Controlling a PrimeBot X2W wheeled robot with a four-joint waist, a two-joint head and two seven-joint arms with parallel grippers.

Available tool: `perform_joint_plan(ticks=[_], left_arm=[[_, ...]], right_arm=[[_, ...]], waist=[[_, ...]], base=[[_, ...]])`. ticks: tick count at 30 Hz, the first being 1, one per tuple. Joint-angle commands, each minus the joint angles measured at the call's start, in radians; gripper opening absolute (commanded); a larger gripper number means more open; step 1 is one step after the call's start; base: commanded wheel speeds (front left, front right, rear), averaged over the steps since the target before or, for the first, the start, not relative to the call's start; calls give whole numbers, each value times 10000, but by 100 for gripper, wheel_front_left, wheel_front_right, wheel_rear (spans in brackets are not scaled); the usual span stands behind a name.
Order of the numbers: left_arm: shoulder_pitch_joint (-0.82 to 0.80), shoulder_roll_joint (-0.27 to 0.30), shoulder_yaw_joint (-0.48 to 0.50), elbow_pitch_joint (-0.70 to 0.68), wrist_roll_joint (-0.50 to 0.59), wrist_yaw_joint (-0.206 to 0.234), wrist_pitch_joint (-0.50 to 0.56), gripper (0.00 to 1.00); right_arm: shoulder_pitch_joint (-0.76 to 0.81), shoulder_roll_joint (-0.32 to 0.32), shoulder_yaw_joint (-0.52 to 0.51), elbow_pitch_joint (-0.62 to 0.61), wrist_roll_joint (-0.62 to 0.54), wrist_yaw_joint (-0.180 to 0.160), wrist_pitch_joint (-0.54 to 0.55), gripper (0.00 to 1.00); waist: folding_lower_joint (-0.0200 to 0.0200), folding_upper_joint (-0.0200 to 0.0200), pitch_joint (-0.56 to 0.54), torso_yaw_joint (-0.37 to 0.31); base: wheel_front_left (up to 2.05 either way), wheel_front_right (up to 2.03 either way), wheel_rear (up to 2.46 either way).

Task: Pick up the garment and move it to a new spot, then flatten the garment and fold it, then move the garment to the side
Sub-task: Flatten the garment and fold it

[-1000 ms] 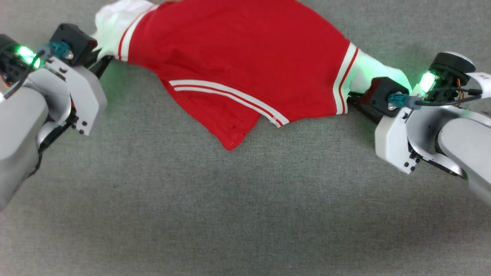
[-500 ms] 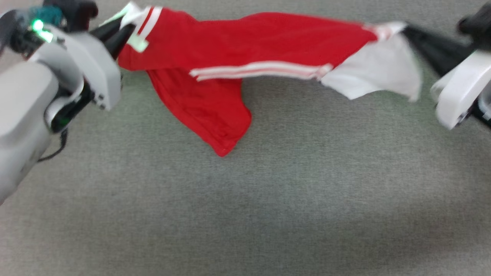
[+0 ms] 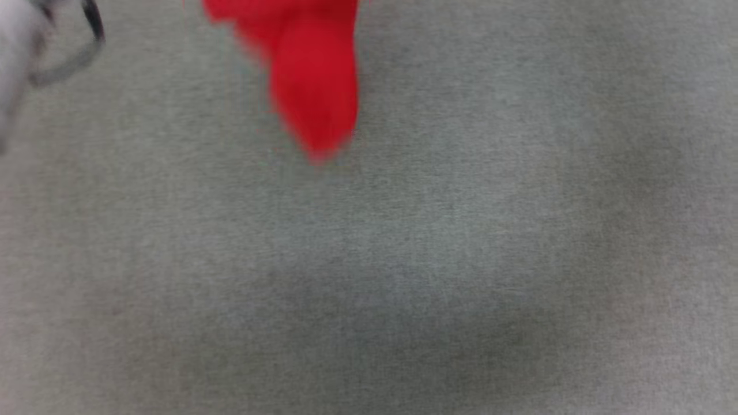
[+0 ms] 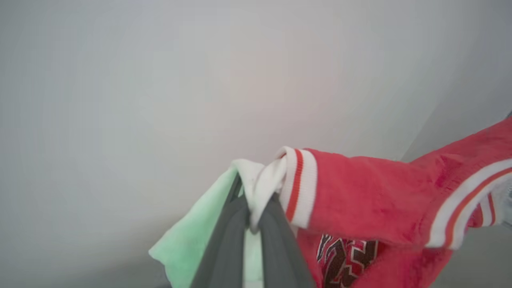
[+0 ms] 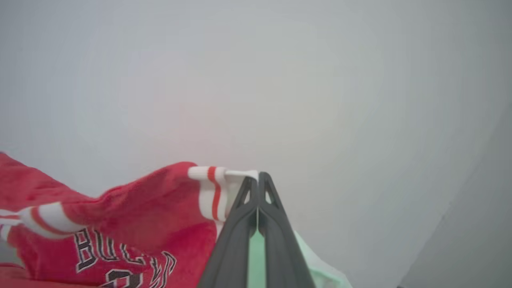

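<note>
Left pincer (image 4: 256,200): it is being kept shut, its two dark fingers (image 4: 224,248) pressed onto a bunched white end panel of the garment (image 4: 360,192), with nothing but cloth between them.
Cloth beside the left pincer: a white flap tinged green is being draped to the left of the fingers. Red cloth with white-and-red striped bands is being drawn away to the right of the tips.
Right pincer (image 5: 258,178): it is being kept shut tip to tip, and a thin white edge of the garment (image 5: 152,200) is being pinched just at the tips. A strip of green-tinged cloth is being shown between the finger bases.
Cloth beside the right pincer: a striped white band is lying right against the tips. The red body is being stretched away to the left and is sagging below tip level.
Lettering (image 5: 120,252): black-and-white characters are being shown on the red cloth, below and to the left of the right pincer. They are also being shown below and to the right of the left pincer (image 4: 344,256).
Beyond both pincers: a plain pale grey background (image 4: 160,80) is being faced.
Head view: the picture is being blurred. A red fold of the garment (image 3: 314,80) is hanging down from the top edge over the grey tabletop (image 3: 461,259). Whether its tip is touching the tabletop cannot be told.
Upper left of the head view: a pale arm part (image 3: 14,34) is being shown with a dark looped cable (image 3: 86,40).
</note>
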Motion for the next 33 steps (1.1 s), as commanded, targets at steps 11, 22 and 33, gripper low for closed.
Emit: perform_joint_plan(ticks=[11,22,33], left_arm=[[-996,-950,759,1625,-197,8,-1550,0],[3024,973,-501,-1919,-1318,7,-84,0],[7258,3720,-1370,-5986,-2201,7,-438,0]], right_arm=[[-1616,1076,-1152,2572,-1265,-10,-1710,0],[2456,124,1123,396,451,-10,-319,0],[6974,-2177,1729,-3870,2044,-10,2242,0]], waist=[[0,0,-215,-197],[0,0,-565,-11],[0,0,-1501,55]], base=[[0,0,0],[0,0,0],[0,0,0]])
